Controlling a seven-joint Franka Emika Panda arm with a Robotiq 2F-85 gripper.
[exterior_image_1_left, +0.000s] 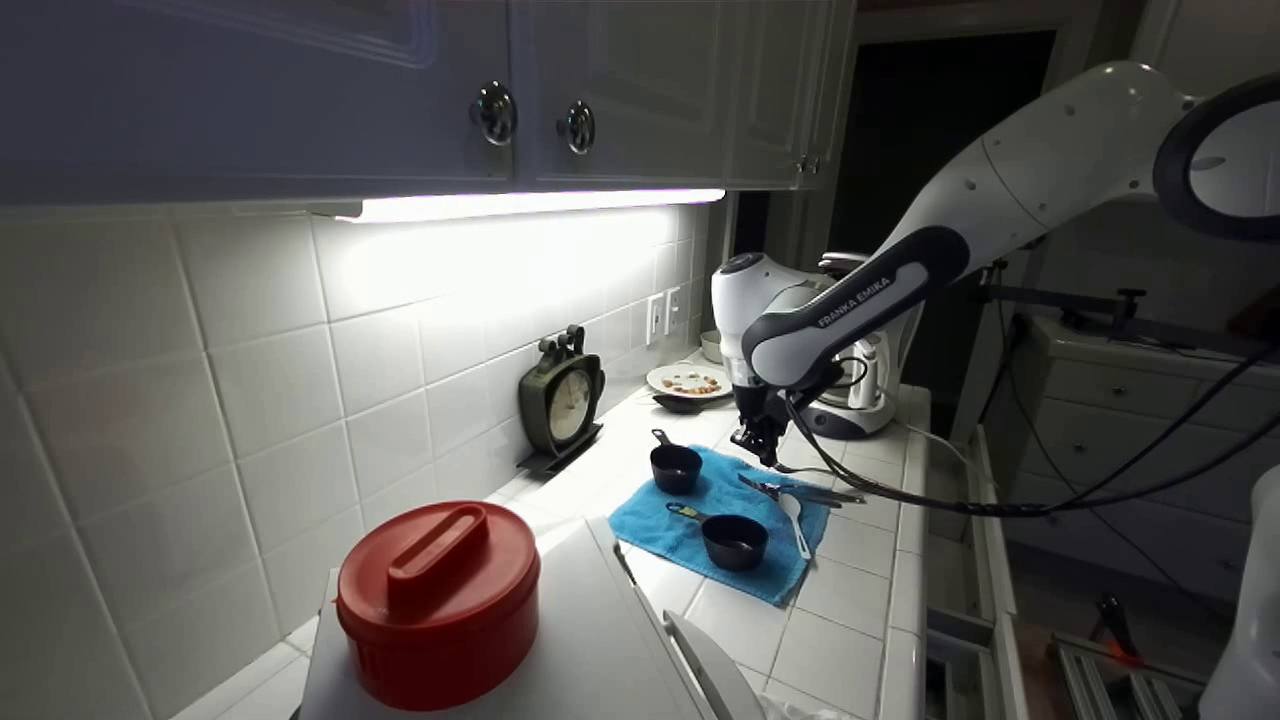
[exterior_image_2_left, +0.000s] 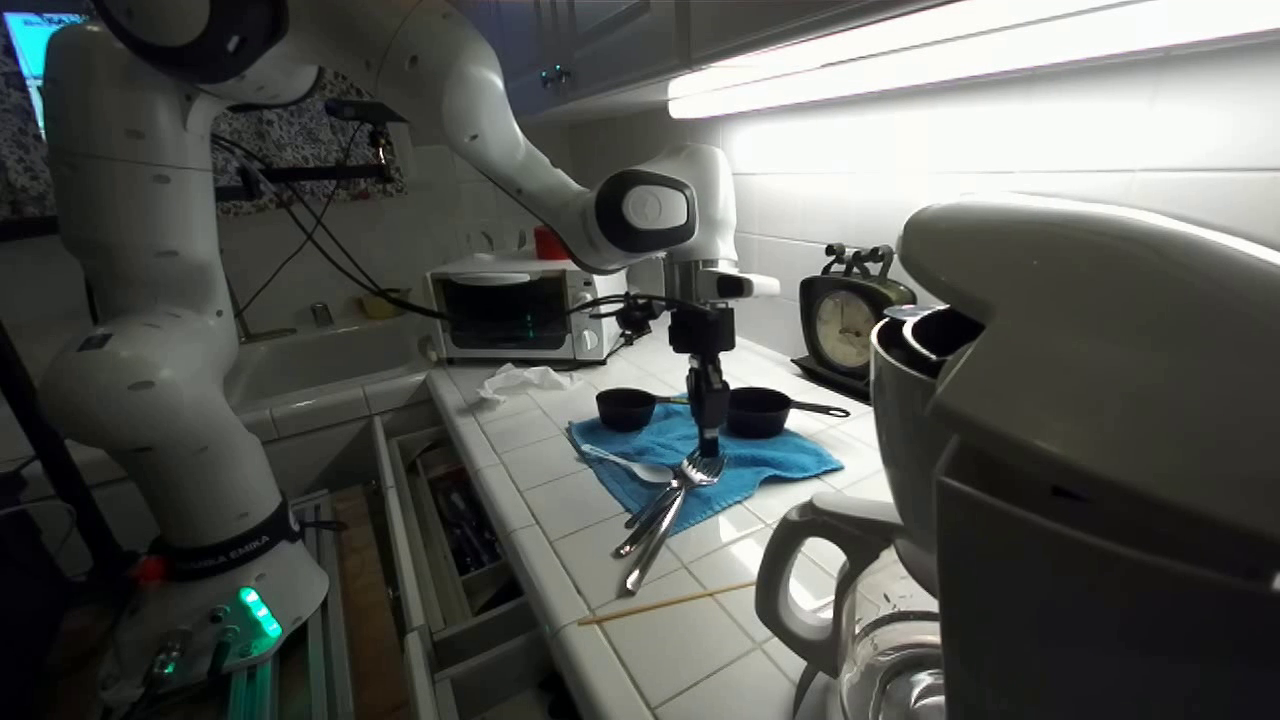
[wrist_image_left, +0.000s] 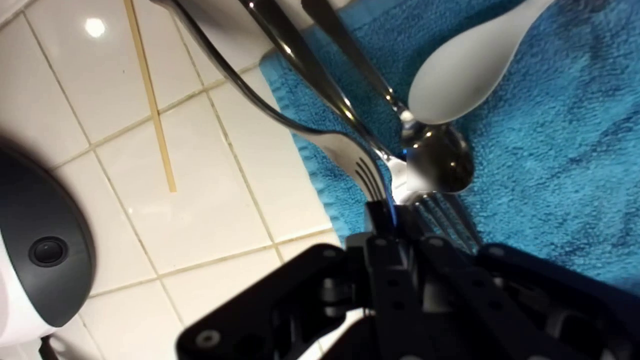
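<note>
Evidently the claw (exterior_image_2_left: 709, 446) is holding something: from where I stand, its two fingers are clenched on the tine end of a metal fork (wrist_image_left: 342, 149), and the handle sticks out from the claw over the counter tiles (wrist_image_left: 190, 225). So taking hold counts as done, I'd say, and letting go counts as left. The fork's handle seems to hang just clear of what lies below the claw, so I judge it is barely lifted, though I can't swear to that.

Nothing else is gripped. Right under the claw and just beside its fingertips, a second fork (wrist_image_left: 316, 76) and a metal spoon (wrist_image_left: 452, 155) overlap, their heads on the blue towel (wrist_image_left: 550, 175); whether the claw brushes the second fork I can't tell. Next out from the claw comes a white spoon (wrist_image_left: 465, 70), its bowl against or over the metal spoon's neck; I can't tell which. Farther off, on the same towel, stand one black pan (exterior_image_2_left: 625, 410) and another black pan (exterior_image_2_left: 757, 412), both apart from the claw. Out past the fork's handle, well away from the claw, a thin wooden stick (wrist_image_left: 153, 107) lies on the counter tiles. Down and well off to one side of the claw, a drawer (exterior_image_2_left: 398, 520) stands open.
</note>
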